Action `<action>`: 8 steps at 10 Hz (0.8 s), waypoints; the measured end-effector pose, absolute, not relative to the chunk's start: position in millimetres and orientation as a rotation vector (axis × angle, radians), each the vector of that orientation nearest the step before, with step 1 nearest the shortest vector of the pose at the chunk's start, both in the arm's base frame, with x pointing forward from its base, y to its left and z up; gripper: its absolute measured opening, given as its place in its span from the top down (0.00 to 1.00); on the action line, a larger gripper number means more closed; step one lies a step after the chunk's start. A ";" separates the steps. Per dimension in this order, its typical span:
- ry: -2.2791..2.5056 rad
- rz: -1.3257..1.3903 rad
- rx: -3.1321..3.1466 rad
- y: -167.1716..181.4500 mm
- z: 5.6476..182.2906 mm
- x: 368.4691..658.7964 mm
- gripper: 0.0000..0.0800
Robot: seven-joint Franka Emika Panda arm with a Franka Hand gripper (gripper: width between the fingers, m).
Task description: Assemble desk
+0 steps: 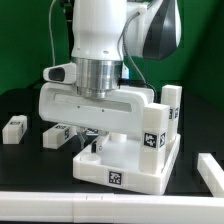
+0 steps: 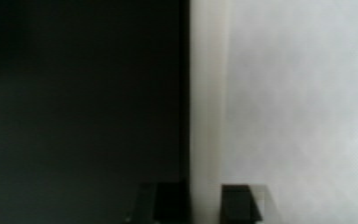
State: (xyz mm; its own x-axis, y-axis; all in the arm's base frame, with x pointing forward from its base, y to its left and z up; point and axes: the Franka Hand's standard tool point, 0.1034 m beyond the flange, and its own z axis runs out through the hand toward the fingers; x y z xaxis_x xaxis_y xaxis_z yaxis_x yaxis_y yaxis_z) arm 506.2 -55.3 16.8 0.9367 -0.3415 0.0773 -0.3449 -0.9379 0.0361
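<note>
The white desk tabletop (image 1: 130,165) lies on the black table, with square markers on its side walls. Two white legs stand upright along its side on the exterior view's right. My gripper (image 1: 88,140) is down at the tabletop's edge on the exterior view's left. In the wrist view my two dark fingertips (image 2: 243,200) stand close together astride the edge of the white tabletop (image 2: 291,100), with its wall between them. The gripper (image 2: 204,198) looks shut on that wall. Two loose legs (image 1: 14,127) (image 1: 55,136) lie at the exterior view's left.
Another white block (image 1: 212,170) lies at the exterior view's right. A long white strip (image 1: 60,206) runs along the front edge of the table. A green backdrop stands behind the arm.
</note>
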 end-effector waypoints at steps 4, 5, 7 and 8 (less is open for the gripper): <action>-0.063 0.121 3.070 -52.0 22.5 518.3 0.92; 0.040 0.123 3.064 -51.3 24.4 520.6 0.92; 0.230 0.113 3.048 -53.5 23.7 520.1 0.92; 0.288 0.110 3.041 -53.8 23.7 520.1 0.92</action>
